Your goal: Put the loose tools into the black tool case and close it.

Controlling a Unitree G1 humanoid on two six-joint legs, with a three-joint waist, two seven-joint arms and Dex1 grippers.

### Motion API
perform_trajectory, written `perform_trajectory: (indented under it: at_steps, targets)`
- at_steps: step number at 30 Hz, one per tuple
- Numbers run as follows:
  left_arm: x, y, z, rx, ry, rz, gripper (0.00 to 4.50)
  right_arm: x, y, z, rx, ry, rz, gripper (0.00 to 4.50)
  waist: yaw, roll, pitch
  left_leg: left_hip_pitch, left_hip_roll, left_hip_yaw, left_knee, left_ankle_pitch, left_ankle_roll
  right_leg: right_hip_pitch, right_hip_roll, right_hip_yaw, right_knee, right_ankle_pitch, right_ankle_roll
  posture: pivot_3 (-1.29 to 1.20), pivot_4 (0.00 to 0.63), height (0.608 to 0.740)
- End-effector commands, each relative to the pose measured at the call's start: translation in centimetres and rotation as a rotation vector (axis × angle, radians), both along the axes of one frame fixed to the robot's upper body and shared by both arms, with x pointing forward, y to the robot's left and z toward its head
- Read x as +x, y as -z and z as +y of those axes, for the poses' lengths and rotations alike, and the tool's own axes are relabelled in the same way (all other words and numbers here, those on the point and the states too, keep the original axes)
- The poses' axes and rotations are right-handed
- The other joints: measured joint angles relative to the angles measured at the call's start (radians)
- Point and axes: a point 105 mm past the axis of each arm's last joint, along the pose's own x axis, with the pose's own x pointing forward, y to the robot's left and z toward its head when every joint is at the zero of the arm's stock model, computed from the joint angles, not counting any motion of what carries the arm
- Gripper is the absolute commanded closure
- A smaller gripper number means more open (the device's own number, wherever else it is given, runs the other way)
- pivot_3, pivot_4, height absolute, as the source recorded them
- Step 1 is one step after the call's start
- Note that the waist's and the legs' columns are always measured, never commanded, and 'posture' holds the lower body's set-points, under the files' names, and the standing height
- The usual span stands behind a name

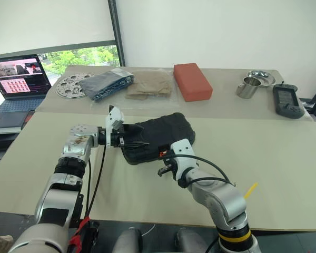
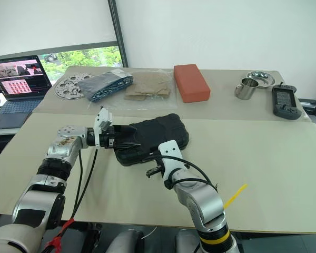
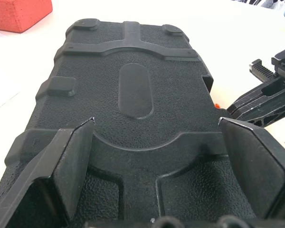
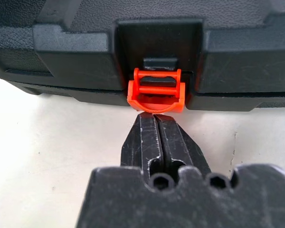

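Observation:
The black tool case [image 1: 166,132] lies shut on the near table, its lid up and its orange latch [image 4: 156,90] on the edge facing me. My left gripper [image 3: 156,122] is open, its two fingers [image 3: 69,159] spread wide over the left end of the lid [image 3: 135,90]. My right gripper [image 4: 154,118] is shut with nothing between its jaws. Its tips sit just below the latch [image 1: 161,154], at or nearly touching it. The loose tools are out of view.
On the far table lie a red block [image 1: 192,80], bagged folded cloths [image 1: 127,84], a perforated metal disc [image 1: 69,86], a steel cup [image 1: 247,88] and bowl [image 1: 261,78], and a dark handheld device [image 1: 287,100]. A laptop [image 1: 16,79] stands far left.

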Motion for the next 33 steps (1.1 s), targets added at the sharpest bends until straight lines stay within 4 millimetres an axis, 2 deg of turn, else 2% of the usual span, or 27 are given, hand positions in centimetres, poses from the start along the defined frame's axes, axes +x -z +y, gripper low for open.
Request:
perform_trajectory:
  at_steps: [1,2,8,9,13,21,24,31,33]
  targets:
    - [-0.2,1.5,0.3,0.044,-0.012,0.045,0.00,0.2,-1.8,0.3,0.021,-0.014,-0.071,3.91,-0.001,0.000,0.000,0.000,0.000,0.000,0.000,0.000,0.000,0.000,0.000,0.000,0.000,0.000,0.000,0.00,0.150,0.740]
    - [-0.2,1.6,0.3,0.044,-0.011,0.045,0.00,0.2,-1.7,0.3,0.015,-0.013,-0.066,3.69,-0.001,0.000,0.000,0.000,0.000,0.000,0.000,0.000,0.000,0.000,0.000,0.000,0.000,0.000,0.000,0.00,0.150,0.740]
    - [-0.2,1.6,0.3,0.041,-0.012,0.046,0.00,0.0,-1.3,0.6,0.013,-0.028,-0.045,1.62,-0.002,0.000,0.000,0.000,0.000,0.000,0.000,0.000,0.000,0.000,0.000,0.000,0.000,0.000,0.000,0.00,0.150,0.740]
    - [0.0,1.3,0.5,0.030,-0.021,0.047,0.00,-0.1,-1.3,0.6,0.013,-0.028,-0.046,1.21,-0.002,0.000,0.000,0.000,0.000,0.000,0.000,0.000,0.000,0.000,0.000,0.000,0.000,0.000,0.000,0.00,0.150,0.740]
    - [0.8,-0.2,1.2,-0.029,-0.081,0.040,0.00,-0.1,-1.4,0.6,0.017,-0.027,-0.048,0.03,-0.004,0.000,0.000,0.000,0.000,0.000,0.000,0.000,0.000,0.000,0.000,0.000,0.000,0.000,0.000,0.00,0.150,0.740]
    - [0.8,-0.4,1.5,-0.017,-0.085,0.033,0.00,1.1,-1.8,0.7,0.037,0.004,-0.081,0.03,-0.007,0.000,0.000,-0.001,0.000,0.000,-0.001,0.000,0.000,-0.003,0.000,0.000,0.000,0.000,0.000,0.00,0.150,0.740]
    - [0.7,-0.1,1.4,-0.011,-0.080,0.034,0.00,1.3,-2.0,0.6,0.034,0.002,-0.097,0.73,-0.007,0.000,0.000,-0.002,0.000,0.000,-0.001,0.000,0.000,-0.004,0.000,0.000,0.000,0.000,0.000,0.00,0.150,0.740]
    - [0.3,0.8,1.2,0.031,-0.052,0.030,0.00,1.3,-2.6,0.5,0.015,-0.005,-0.133,3.19,-0.007,0.000,0.000,-0.002,0.000,0.000,-0.001,0.000,0.000,-0.004,0.000,0.000,0.000,0.000,0.000,0.00,0.150,0.740]
    - [0.1,1.2,1.1,0.050,-0.036,0.026,0.00,1.2,-2.8,0.6,0.015,-0.011,-0.141,3.24,-0.007,0.000,0.000,-0.002,0.000,0.000,-0.001,0.000,0.000,-0.004,0.000,0.000,0.000,0.000,0.000,0.00,0.150,0.740]
